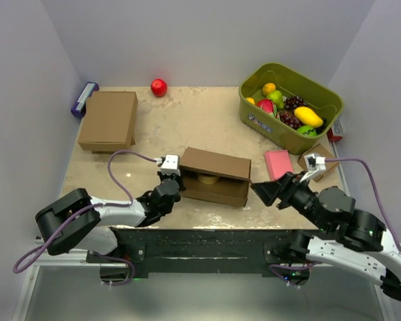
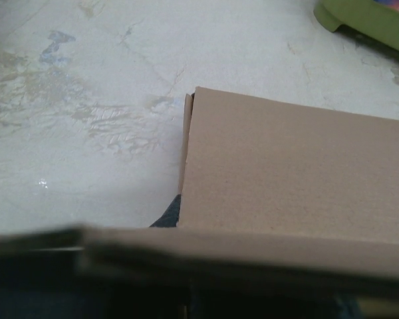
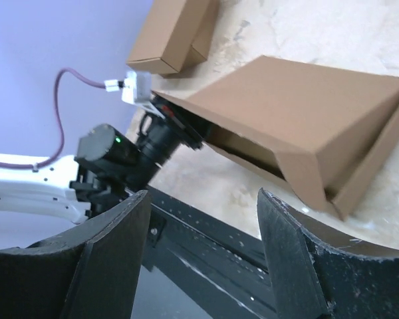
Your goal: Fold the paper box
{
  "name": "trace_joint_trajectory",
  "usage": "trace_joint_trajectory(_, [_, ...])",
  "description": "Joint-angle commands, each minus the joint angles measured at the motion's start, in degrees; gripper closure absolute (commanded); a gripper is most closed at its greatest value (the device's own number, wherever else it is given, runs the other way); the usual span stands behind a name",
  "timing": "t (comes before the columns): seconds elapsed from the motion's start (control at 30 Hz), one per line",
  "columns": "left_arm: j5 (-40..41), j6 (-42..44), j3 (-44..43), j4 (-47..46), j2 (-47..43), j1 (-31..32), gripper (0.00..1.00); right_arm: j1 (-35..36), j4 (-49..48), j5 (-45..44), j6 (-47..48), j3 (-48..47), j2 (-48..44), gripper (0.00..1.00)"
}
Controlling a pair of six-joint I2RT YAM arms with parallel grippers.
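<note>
The paper box (image 1: 217, 175) lies near the middle of the table's front, its lid tilted half down over a shallow tray with a pale roll inside. My left gripper (image 1: 174, 182) is at the box's left end, shut on the cardboard there. In the left wrist view the lid (image 2: 292, 173) fills the right half, a blurred cardboard edge hides the jaws, and one dark fingertip (image 2: 168, 215) peeks out. My right gripper (image 1: 264, 192) (image 3: 203, 196) hangs open just off the box's right end (image 3: 299, 119), touching nothing.
A closed brown box (image 1: 109, 120) sits at the back left beside a purple item (image 1: 84, 99). A red ball (image 1: 159, 87) lies at the back. A green bin (image 1: 321, 137) of toy fruit stands back right, with a pink block (image 1: 278, 164) and small cardboard cube (image 1: 319, 162) in front.
</note>
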State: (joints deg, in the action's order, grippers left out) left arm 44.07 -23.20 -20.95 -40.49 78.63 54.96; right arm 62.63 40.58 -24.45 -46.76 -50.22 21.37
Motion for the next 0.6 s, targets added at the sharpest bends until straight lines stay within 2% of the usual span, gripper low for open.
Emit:
trace_joint_trajectory(0.0, [-1.4, 0.2, 3.3, 6.7, 0.6, 0.7, 1.0, 0.3, -11.4, 0.1, 2.7, 1.0, 9.4, 0.31])
trace_joint_trajectory(0.13, [-2.8, 0.3, 4.2, 8.1, -1.5, 1.1, 1.0, 0.2, -21.5, -2.4, 2.7, 2.9, 21.3, 0.31])
trace_joint_trajectory(0.27, [-6.0, 0.7, 5.1, 9.9, -3.8, 1.5, 0.99, 0.2, -29.1, -1.4, 2.8, 3.7, 28.2, 0.31])
trace_joint_trajectory(0.5, [-9.4, -0.6, 6.7, 13.2, -9.1, 2.4, 0.92, 0.2, -32.0, -2.3, 0.7, 6.2, 33.0, 0.32])
trace_joint_trajectory(0.57, [-10.9, -1.4, 7.1, 15.7, -10.5, 2.7, 0.83, 0.2, -32.0, -2.5, -0.3, 7.5, 32.9, 0.32])
